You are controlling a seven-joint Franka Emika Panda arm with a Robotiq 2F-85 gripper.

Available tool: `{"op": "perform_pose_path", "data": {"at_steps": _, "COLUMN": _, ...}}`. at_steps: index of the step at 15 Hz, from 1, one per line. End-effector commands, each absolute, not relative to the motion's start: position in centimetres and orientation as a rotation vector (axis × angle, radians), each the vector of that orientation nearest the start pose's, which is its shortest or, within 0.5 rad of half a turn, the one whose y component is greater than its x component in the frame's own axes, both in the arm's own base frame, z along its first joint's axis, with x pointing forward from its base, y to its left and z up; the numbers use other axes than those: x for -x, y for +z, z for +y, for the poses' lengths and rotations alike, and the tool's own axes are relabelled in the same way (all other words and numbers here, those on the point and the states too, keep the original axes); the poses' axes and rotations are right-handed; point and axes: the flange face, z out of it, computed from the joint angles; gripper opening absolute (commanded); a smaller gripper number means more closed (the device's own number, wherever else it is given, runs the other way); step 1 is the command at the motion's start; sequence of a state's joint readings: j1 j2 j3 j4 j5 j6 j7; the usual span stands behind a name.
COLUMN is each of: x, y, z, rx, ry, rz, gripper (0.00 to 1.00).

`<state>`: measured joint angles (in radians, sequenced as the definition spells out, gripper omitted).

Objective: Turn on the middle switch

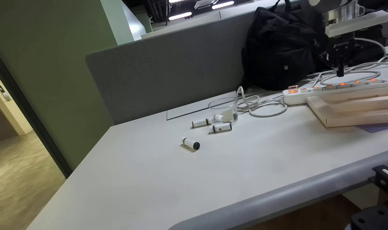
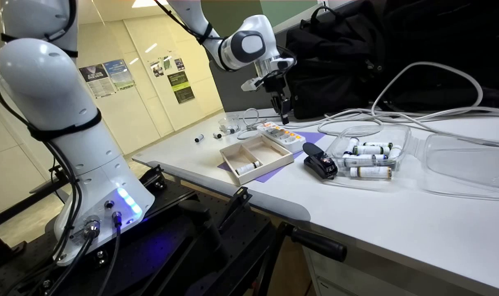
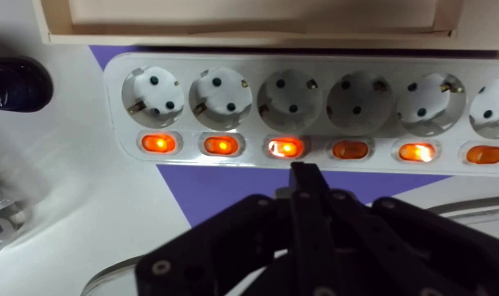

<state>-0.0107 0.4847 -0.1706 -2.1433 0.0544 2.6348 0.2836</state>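
A white power strip with a row of sockets and orange rocker switches lies on the table. It shows in both exterior views. In the wrist view, the third switch from the left glows, like the two left of it. The switch to its right looks dark. A switch further right shines brightly; the rightmost visible one looks dark. My gripper is shut and empty, pointing down. In the exterior views its tips are above the strip, apart from it.
A shallow wooden tray lies along the strip, on a purple sheet. A black device and a clear box of white cylinders stand nearby. A black backpack and loose grey cables are behind.
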Motion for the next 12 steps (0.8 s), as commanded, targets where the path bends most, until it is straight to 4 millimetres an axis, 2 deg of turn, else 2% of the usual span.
{"op": "perform_pose_path", "data": {"at_steps": 1, "x": -57.9, "y": 17.1, "z": -9.8, "rx": 3.117, "ry": -0.028, "rz": 0.834, "gripper": 0.00}}
{"op": "perform_pose_path", "data": {"at_steps": 5, "x": -58.7, "y": 16.2, "z": -8.9, "rx": 3.115, "ry": 0.030, "rz": 0.832, "gripper": 0.00}}
{"op": "perform_pose_path", "data": {"at_steps": 12, "x": -59.1, "y": 15.3, "z": -8.5, "rx": 3.123, "ry": 0.122, "rz": 0.839, "gripper": 0.00}}
